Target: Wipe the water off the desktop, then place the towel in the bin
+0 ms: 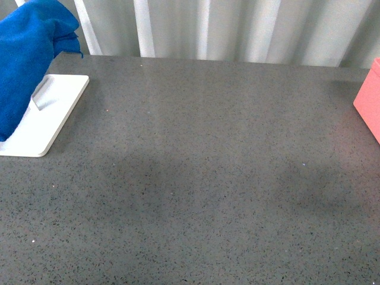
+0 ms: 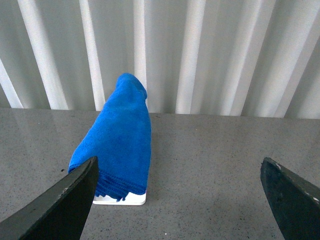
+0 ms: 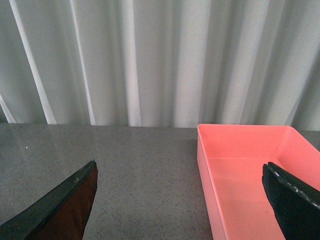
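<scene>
Opening step, by my read: nothing wiped yet, and the pickup comes first. The desktop [image 1: 208, 148] fills the front view, speckled grey, with faint darker patches in the middle; whether those are water or shadow I cannot tell. Behind it runs a pale ribbed wall [image 1: 237, 29]. The towel [image 1: 27, 65] is draped in a tall blue heap over the white base [image 1: 53, 119], covering most of it. The bin [image 1: 369, 104] sits far across the desktop from the white base, at the opposite edge, and looks empty in the right wrist view. The left gripper [image 2: 178, 167] faces the white base, jaws spread wide, nothing between them. The right gripper [image 3: 180, 169] is well apart from it and equally spread, looking at the bin. Next move, I'd say: left arm in toward the white base, pinching a thick fold – a loose bite may slip.
</scene>
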Robot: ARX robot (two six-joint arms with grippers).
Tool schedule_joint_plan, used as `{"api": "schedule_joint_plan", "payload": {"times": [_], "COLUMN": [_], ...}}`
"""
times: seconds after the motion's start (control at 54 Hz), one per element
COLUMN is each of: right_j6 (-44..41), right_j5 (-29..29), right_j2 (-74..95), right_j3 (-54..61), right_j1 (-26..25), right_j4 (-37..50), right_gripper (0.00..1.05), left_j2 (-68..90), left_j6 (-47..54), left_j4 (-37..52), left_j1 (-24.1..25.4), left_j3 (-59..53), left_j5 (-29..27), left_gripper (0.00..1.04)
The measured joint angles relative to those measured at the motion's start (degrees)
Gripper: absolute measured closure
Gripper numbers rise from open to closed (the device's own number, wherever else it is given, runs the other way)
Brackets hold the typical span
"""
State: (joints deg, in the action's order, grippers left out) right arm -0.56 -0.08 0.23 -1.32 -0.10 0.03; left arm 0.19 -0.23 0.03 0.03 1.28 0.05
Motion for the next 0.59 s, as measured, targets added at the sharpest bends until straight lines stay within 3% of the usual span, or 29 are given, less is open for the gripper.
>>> {"api": "schedule_joint_plan", "payload": {"times": [0.593], "right_j6": [0.00], "right_j5": [0.00], "right_j2": [0.00], "right_j3": [0.00], "right_j1": [0.00], "right_j4": [0.00], "right_gripper": [0.07], "left_j2": [0.00], "left_j6": [0.00], "left_j4": [0.00], "left_j1": [0.00], "left_j3": [0.00], "left_j5": [0.00], "left_gripper": [0.07]}}
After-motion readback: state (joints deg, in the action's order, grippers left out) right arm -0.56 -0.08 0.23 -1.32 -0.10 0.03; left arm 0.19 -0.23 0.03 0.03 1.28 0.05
